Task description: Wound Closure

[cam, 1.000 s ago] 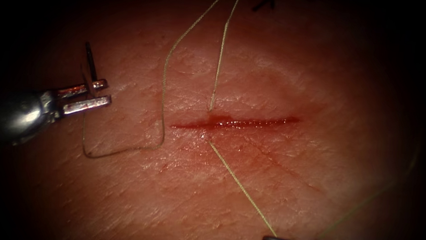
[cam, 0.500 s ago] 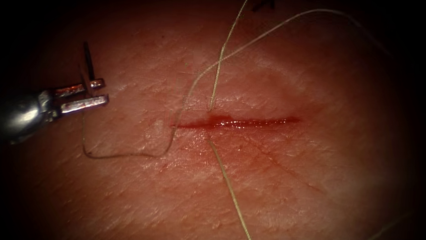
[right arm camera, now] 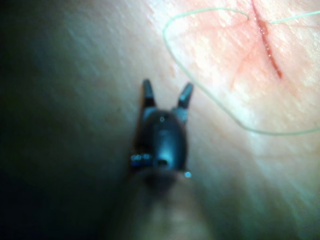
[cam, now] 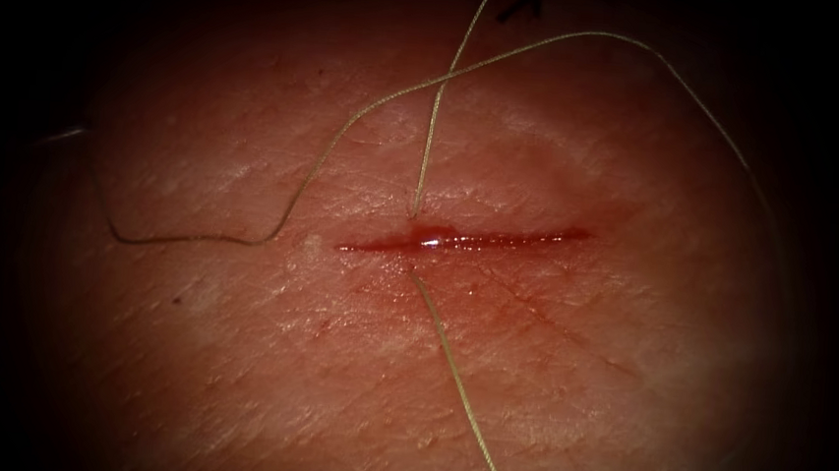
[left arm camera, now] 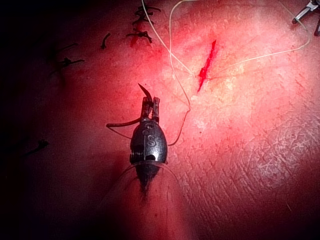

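The tissue (cam: 548, 373) filled the bench scene, its cut (cam: 464, 240) lying level at the endoscope view's centre with red fluid (cam: 429, 236) pooled toward its left end. The thread (cam: 450, 361) entered above the cut and emerged below it, so a stitch bridged the wound; slack looped across the upper frame and out to the left. In the left wrist view the left tool (left arm camera: 150, 106) pinched the needle (left arm camera: 145, 91) near mid-curve, clear of the tissue, probably to keep the point safe. The right tool (right arm camera: 166, 94) stood spread, holding nothing. In the endoscope view's lower right corner, a metal glint was cut off.
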`<move>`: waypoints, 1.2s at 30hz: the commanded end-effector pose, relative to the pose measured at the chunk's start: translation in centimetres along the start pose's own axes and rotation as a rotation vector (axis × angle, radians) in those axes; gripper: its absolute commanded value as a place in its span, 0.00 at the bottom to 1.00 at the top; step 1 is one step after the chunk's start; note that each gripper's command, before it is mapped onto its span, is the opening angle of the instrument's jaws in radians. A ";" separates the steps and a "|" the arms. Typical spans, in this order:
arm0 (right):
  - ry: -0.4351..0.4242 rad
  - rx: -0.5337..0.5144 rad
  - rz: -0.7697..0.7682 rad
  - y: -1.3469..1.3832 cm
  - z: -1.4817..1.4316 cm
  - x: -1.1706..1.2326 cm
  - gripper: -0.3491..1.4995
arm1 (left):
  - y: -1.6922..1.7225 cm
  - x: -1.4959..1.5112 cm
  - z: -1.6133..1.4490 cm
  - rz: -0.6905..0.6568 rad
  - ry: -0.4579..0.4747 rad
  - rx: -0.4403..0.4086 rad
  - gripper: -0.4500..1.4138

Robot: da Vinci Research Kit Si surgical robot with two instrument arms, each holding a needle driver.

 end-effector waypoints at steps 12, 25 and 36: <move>-0.289 0.022 -0.046 0.06 -0.34 -0.58 0.91 | 0.42 0.84 0.32 -0.037 0.205 -0.141 0.00; -0.331 -0.191 0.022 0.92 0.16 -0.90 0.88 | 0.48 0.74 0.42 0.006 0.214 -0.144 0.00; -0.195 -0.166 0.053 1.17 1.22 -0.66 0.85 | 0.52 0.49 0.53 0.025 0.181 -0.139 0.00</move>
